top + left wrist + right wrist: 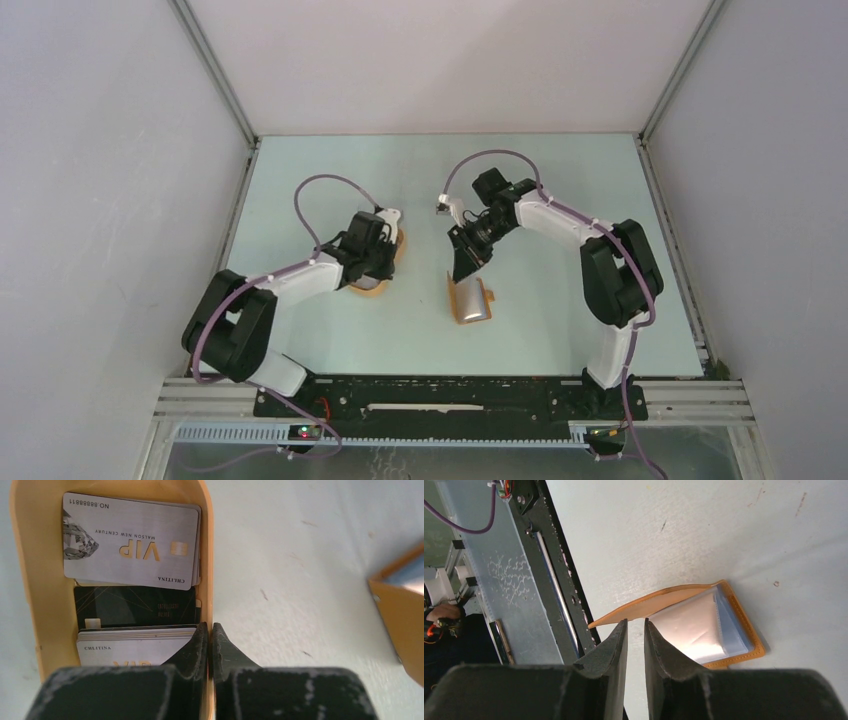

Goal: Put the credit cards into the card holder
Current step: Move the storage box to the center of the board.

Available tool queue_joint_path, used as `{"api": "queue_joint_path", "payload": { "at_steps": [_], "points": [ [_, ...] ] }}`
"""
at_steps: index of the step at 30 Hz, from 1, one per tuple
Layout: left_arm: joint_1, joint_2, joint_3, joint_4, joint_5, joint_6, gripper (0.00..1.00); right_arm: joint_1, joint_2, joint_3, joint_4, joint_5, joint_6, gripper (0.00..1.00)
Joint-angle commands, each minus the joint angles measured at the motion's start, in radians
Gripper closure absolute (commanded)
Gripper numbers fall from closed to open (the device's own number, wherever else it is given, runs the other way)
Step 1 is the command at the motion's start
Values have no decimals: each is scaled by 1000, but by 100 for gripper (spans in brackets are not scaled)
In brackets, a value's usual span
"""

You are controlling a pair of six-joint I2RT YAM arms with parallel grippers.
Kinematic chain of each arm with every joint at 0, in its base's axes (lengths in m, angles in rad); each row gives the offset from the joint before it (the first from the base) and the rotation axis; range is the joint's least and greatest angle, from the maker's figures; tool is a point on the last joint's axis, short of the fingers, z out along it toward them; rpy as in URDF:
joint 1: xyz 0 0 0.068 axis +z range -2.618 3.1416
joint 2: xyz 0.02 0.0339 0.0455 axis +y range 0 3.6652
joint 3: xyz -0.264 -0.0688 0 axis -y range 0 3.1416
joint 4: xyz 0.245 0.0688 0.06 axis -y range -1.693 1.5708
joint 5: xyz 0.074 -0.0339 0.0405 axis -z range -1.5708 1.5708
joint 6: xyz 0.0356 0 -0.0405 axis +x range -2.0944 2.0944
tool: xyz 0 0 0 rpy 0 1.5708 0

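Glossy credit cards [131, 540] stack inside the oval orange tray [206, 540]; left end effector [210, 628] pinches its thin wall; right end effector [636, 623], slightly apart, hovers over the open leathery card holder [704, 625] on the pale surface [674, 530]

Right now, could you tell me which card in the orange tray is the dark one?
The black card in the middle of the orange tray; the silver VIP cards lie on either side of it.

Plain white walls [440, 60] box in a pale mint tabletop [330, 340], joined by seemingly aluminium corner struts [215, 70].
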Motion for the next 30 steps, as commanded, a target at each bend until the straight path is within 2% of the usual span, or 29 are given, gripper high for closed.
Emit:
{"api": "queue_joint_path", "payload": {
  "at_steps": [1,5,10,13,21,26,28,30],
  "points": [
    [-79,-61,-51,14,77,18,94,-25,-65,33,-12,-34,-20,74],
    [-154,-71,-84,0,66,-21,91,-40,-69,33,-13,-40,-19,74],
    [-178,-64,-123,-5,48,-80,84,-44,-78,33,-10,-41,-21,74],
    [-180,-104,-140,-6,26,-131,75,-43,-87,34,-8,-40,-21,74],
    [-179,-415,-204,5,-72,-226,42,-24,-158,50,53,22,-14,73],
    [-162,-630,-284,67,-130,-264,28,25,-209,94,142,129,5,72],
    [-143,-698,-327,104,-140,-288,22,46,-236,109,210,198,24,68],
    [-118,-760,-371,145,-136,-318,13,58,-263,107,321,239,54,41]
  ]
}}
